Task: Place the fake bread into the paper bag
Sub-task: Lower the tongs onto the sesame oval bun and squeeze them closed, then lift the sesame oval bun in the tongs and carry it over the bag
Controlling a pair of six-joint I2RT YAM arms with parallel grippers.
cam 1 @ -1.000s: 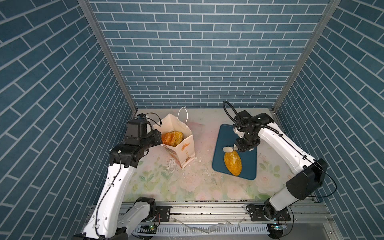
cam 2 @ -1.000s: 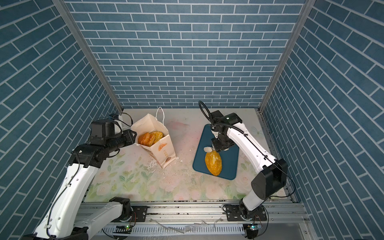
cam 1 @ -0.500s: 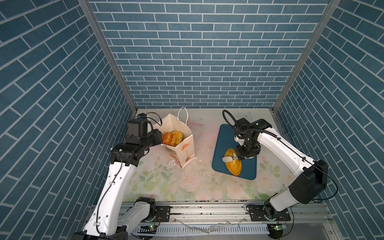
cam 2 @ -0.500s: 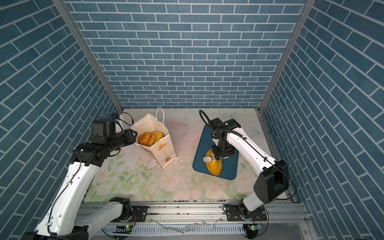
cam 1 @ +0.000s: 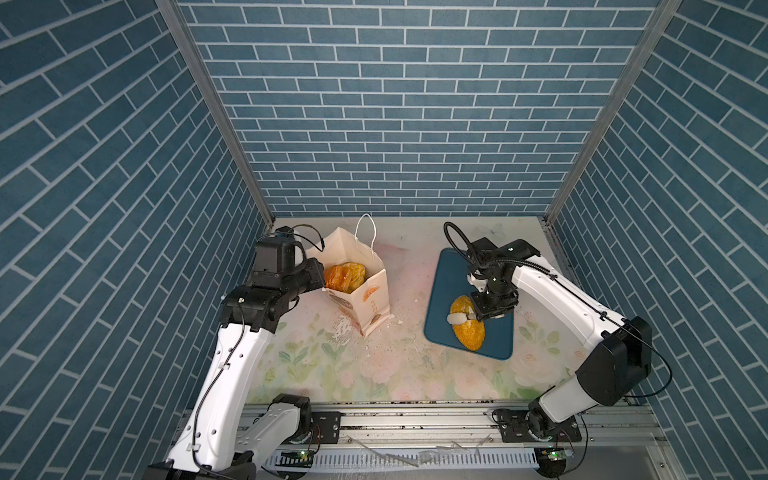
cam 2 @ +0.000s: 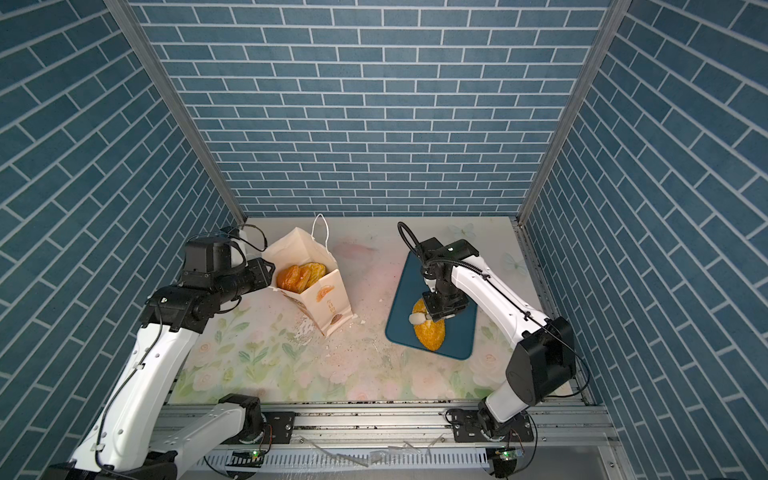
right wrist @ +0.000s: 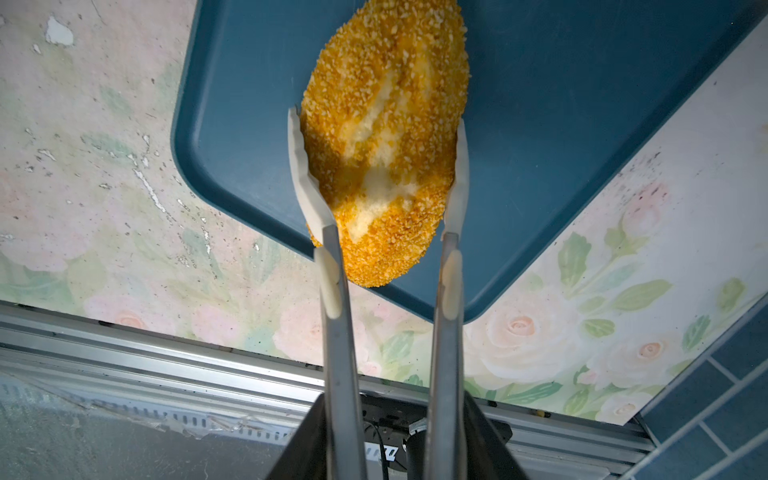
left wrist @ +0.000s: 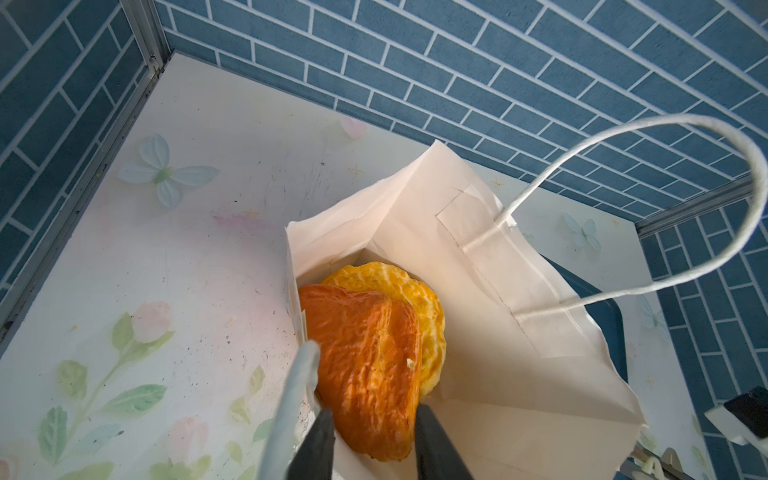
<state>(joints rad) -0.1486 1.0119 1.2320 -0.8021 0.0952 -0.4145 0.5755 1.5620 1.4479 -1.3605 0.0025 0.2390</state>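
Note:
The paper bag [cam 1: 372,299] [cam 2: 328,303] stands open at the table's back left. Fake bread lies inside it: a reddish pastry [left wrist: 365,365] over a paler round one [left wrist: 419,299]. My left gripper [left wrist: 374,411] [cam 1: 316,276] sits at the bag's left rim, jaws apart and nothing pinched. On the blue tray [cam 1: 453,270] [right wrist: 582,124] lies a seeded oval loaf [right wrist: 386,137] [cam 2: 430,332]. My right gripper [right wrist: 392,407] [cam 1: 494,305] is shut on metal tongs [right wrist: 332,291]. The tongs' white tips touch both sides of the loaf.
One cord handle [left wrist: 706,124] stands up from the bag's far wall; another [left wrist: 291,395] hangs beside my left fingers. White flakes [cam 1: 345,332] litter the floral tabletop between bag and tray. A metal rail [cam 1: 415,419] runs along the front; brick walls enclose three sides.
My right arm has carried the tongs from the tray's back toward the front and down over the loaf. The tongs have narrowed onto its sides. The left arm and the bag have not moved.

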